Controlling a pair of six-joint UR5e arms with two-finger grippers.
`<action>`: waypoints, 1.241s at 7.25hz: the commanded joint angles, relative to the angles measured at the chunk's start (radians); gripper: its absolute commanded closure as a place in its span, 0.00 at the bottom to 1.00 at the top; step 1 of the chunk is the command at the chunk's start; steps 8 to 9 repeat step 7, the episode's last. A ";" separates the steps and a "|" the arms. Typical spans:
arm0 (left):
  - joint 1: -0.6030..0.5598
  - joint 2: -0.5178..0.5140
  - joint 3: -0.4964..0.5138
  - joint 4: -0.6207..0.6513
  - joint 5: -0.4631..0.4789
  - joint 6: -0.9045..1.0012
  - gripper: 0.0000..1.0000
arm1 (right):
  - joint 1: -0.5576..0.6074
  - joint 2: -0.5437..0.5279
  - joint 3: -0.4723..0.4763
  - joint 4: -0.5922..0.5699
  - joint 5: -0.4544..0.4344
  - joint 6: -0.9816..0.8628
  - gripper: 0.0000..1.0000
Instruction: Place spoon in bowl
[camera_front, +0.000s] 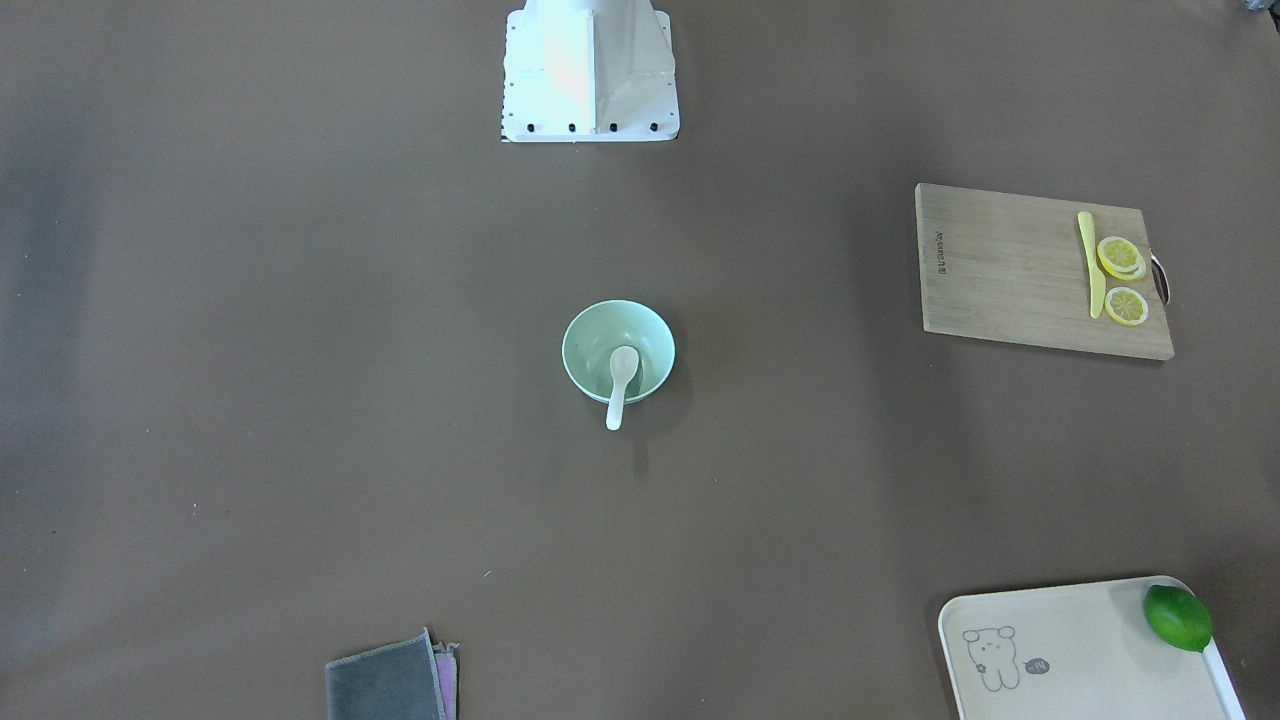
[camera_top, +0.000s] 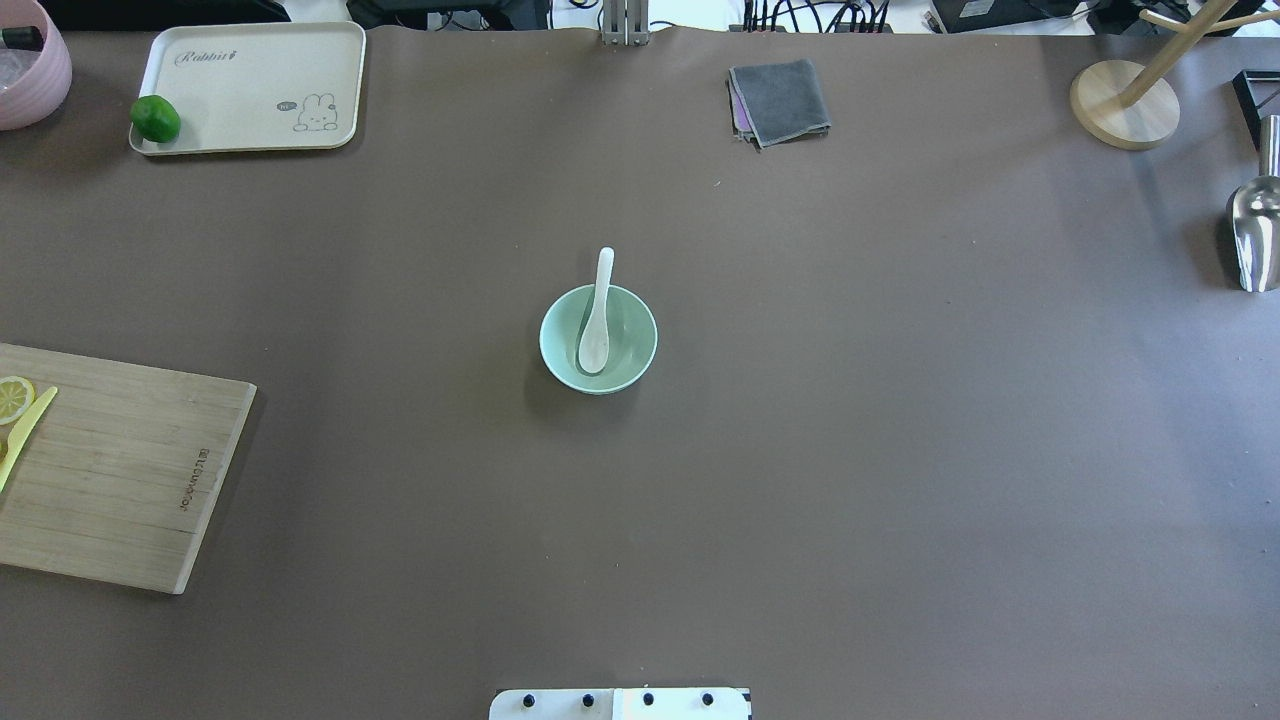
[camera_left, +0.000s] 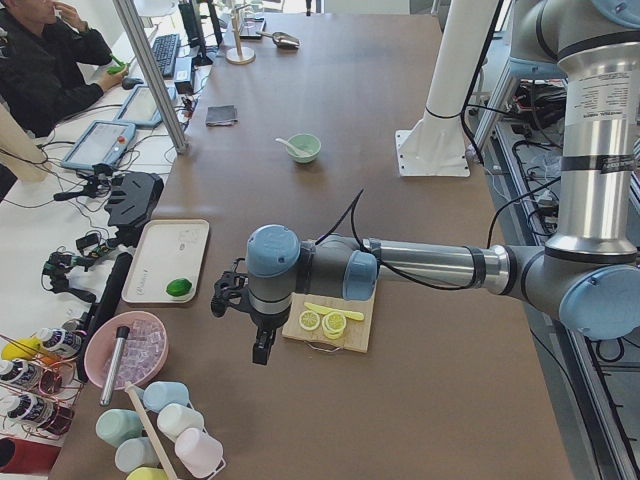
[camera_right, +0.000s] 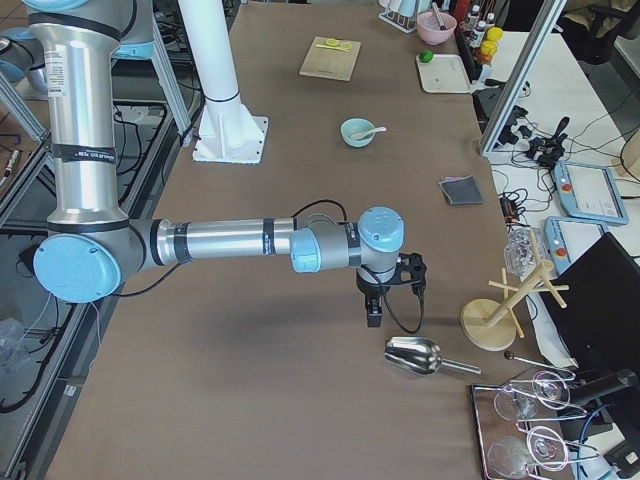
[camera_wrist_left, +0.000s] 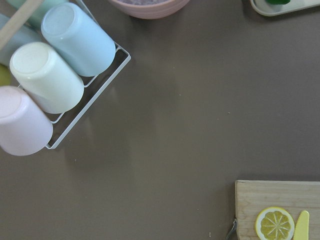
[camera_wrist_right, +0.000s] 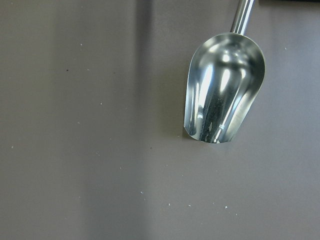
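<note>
Left end effector (camera_left: 262, 350) near cutting board (camera_left: 355, 335), spoon (camera_front: 620, 375) resting in bowl (camera_front: 598, 322)

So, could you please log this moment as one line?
spoon: head in bowl, handle over rim | left gripper: near cutting board, state unclear | right gripper: near metal scoop, state unclear | task: looks done

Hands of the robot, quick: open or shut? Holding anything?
Left hand: open or shut, cannot tell, it shows only in a side view; holding nothing.
Right hand: open or shut, cannot tell, same reason; holding nothing.
</note>
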 joint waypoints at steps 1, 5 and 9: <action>-0.001 0.001 0.005 0.003 -0.001 -0.001 0.02 | 0.000 -0.001 0.000 -0.003 0.005 0.003 0.00; -0.001 -0.005 0.005 -0.003 0.005 -0.003 0.02 | 0.000 -0.001 -0.008 0.000 0.004 0.004 0.00; -0.001 -0.012 0.002 -0.003 0.005 -0.004 0.02 | 0.000 -0.003 -0.009 0.000 0.004 0.006 0.00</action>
